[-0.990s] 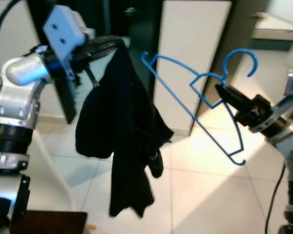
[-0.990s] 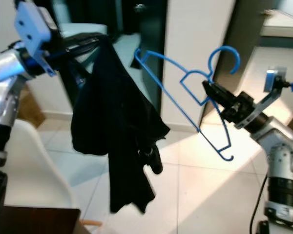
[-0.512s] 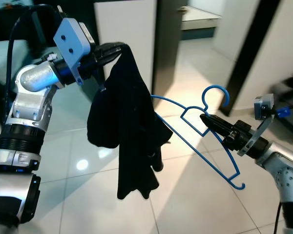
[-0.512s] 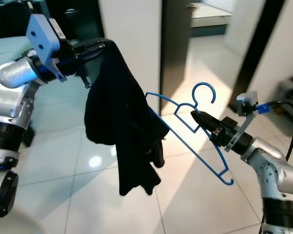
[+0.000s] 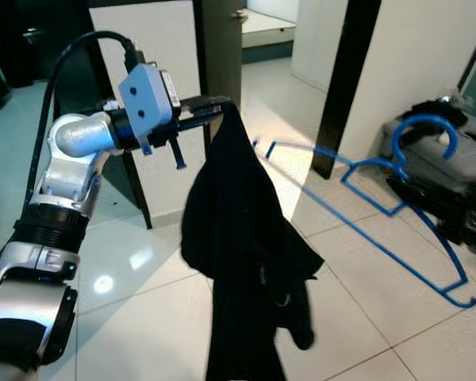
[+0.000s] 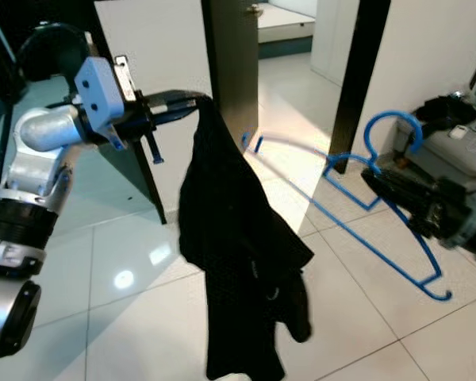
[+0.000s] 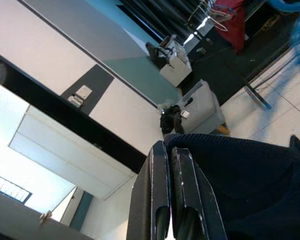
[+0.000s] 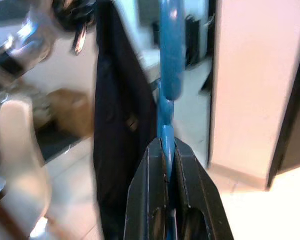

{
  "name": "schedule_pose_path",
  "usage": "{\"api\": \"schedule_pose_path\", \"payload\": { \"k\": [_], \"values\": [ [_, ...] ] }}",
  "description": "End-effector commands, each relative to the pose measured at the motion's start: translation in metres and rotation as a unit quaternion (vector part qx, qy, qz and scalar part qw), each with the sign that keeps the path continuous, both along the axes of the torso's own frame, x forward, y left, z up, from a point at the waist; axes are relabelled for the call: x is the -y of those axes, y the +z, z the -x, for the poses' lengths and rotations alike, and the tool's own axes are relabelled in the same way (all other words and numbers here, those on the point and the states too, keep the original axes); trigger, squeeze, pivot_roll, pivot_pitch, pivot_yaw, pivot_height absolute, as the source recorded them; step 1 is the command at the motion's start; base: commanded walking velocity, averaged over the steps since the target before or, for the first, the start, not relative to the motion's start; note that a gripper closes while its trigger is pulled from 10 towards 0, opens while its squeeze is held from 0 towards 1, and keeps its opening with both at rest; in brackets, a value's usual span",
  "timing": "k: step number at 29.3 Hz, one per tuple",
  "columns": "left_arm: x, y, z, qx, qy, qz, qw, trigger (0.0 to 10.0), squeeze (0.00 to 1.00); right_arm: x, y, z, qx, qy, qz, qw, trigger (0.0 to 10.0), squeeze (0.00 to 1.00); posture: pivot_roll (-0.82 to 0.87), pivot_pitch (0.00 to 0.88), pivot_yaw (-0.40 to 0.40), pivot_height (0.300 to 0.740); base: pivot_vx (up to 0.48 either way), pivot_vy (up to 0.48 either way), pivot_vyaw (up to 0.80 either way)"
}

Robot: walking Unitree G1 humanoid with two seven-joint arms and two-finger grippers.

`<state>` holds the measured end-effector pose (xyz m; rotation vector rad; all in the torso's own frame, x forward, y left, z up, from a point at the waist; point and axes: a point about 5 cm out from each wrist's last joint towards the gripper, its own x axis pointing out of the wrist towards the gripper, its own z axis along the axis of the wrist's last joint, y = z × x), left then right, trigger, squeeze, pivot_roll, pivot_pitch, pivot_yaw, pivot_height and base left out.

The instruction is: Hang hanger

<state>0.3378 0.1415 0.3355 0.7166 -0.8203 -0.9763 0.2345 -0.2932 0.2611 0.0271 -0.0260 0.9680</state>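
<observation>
Above the tiled floor (image 5: 365,286): hanger (image 6: 381,210), blue, thin wire frame with curled hook, tilted, clamped at its neck by the right gripper (image 6: 381,184). Left gripper (image 5: 214,107), fingers pinched on a black garment (image 5: 246,254) dangling beside it.

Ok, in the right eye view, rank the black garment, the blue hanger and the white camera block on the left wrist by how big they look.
1. Black garment, hanging from the left gripper, covers the most picture.
2. Blue hanger, held by the right gripper, spans wide but is thin wire.
3. White camera block looks smallest.
</observation>
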Motion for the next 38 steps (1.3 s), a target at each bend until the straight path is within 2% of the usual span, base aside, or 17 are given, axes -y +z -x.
{"api": "schedule_pose_path", "payload": {
  "k": [1,6,10,16,21,28,38],
  "values": [
    [0.001,0.007,0.003,0.02,-0.005,-0.006,1.0,10.0,0.0,-0.001,0.004,0.006,-0.002,0.024,0.022,0.999,10.0,0.0,-0.06,0.0,0.029,0.74,0.0,0.0,0.0],
    [0.002,0.005,0.004,0.02,-0.01,-0.01,1.0,10.0,0.0,0.004,0.006,0.011,-0.017,0.029,0.056,0.998,10.0,0.0,-0.06,0.0,0.023,0.74,0.0,0.0,0.0],
    [0.003,0.005,0.005,0.023,-0.017,-0.01,1.0,10.0,0.0,0.001,0.007,0.008,-0.018,0.035,0.065,0.997,10.0,0.0,-0.06,0.0,0.02,0.74,0.0,0.0,0.0],
    [0.009,0.005,0.008,0.028,-0.032,-0.011,0.999,10.0,0.0,-0.007,0.007,0.0,-0.012,0.041,0.059,0.997,10.0,0.0,-0.05,0.0,0.013,0.74,0.0,0.0,0.0],
    [0.01,0.003,0.009,0.028,-0.037,-0.016,0.999,10.0,0.0,-0.006,0.011,-0.001,-0.003,0.041,0.055,0.998,10.0,0.0,-0.05,0.0,0.013,0.74,0.0,0.0,0.0],
    [0.003,0.0,0.006,0.027,-0.018,-0.025,0.999,10.0,0.0,0.011,0.033,0.006,0.029,0.019,0.045,0.998,10.0,0.0,-0.05,0.0,0.013,0.74,0.0,0.0,0.0],
    [0.0,-0.007,0.004,0.026,-0.004,-0.04,0.999,10.0,0.0,0.011,0.041,0.013,0.04,0.03,0.038,0.998,10.0,0.0,-0.05,0.0,0.02,0.74,0.0,0.0,0.0]
  ]
}}
